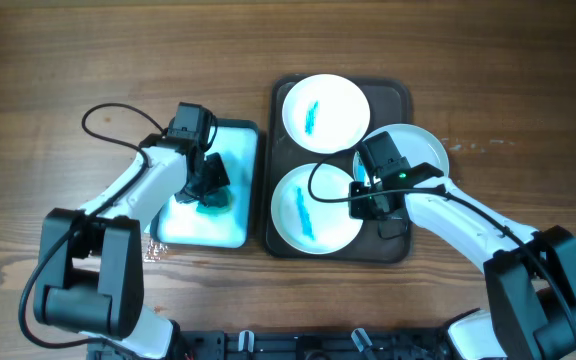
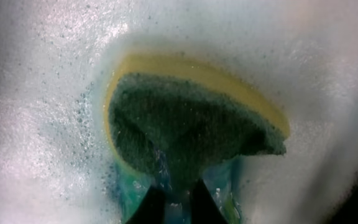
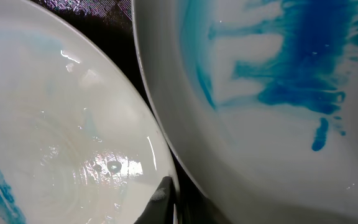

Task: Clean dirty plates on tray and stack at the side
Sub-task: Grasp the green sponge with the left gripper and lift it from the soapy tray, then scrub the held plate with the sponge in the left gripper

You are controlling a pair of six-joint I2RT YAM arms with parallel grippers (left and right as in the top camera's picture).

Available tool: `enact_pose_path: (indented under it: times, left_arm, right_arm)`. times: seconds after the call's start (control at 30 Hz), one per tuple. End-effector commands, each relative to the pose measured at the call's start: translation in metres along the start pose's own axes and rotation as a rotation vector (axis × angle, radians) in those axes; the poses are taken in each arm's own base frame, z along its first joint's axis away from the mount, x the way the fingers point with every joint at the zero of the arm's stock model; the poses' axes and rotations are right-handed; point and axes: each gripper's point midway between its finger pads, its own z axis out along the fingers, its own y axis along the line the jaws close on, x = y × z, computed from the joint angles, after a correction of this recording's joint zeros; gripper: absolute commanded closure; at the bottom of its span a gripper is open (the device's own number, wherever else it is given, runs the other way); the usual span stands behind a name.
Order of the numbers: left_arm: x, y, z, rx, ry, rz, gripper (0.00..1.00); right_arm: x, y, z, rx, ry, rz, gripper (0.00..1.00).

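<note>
A dark tray [image 1: 396, 92] holds two white plates with blue stains, one at the back [image 1: 338, 105] and one at the front [image 1: 323, 225]. A third white plate [image 1: 423, 150], smeared with blue, overlaps the tray's right edge. My right gripper [image 1: 370, 198] is shut on the front plate's rim; in the right wrist view one finger [image 3: 165, 198] lies on that rim [image 3: 61, 124], next to the stained third plate. My left gripper [image 1: 206, 180] is shut on a green and yellow sponge [image 2: 185, 124], fingertips [image 2: 174, 196] down in foam.
A pale rectangular tub [image 1: 233, 232] of soapy water stands just left of the tray, with the sponge [image 1: 213, 200] in it. Wooden tabletop lies all around. Both arms reach in from the front edge.
</note>
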Motion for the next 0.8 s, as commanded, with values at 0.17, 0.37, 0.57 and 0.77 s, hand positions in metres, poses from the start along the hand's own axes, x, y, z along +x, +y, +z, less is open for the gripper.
enact_pose_path:
  times: [0.17,0.37,0.57,0.77]
  left_arm:
    - [-0.022,-0.017,-0.066,0.017,-0.004,0.113,0.96]
    - [-0.039,-0.029,-0.123,0.058,-0.091,0.142,0.96]
    - [-0.034,-0.034,-0.122,0.067,-0.075,0.156,0.96]
    - [0.029,-0.144,-0.098,0.325,0.07,0.265,0.96]
  right_arm:
    - [-0.005,-0.022,0.003,0.087,-0.023,0.074,0.96]
    - [-0.007,-0.025,0.002,0.083,-0.021,0.086,0.95]
    - [-0.006,-0.025,0.002,0.081,-0.02,0.086,0.96]
    - [-0.005,-0.021,0.003,0.062,-0.012,0.087,0.96]
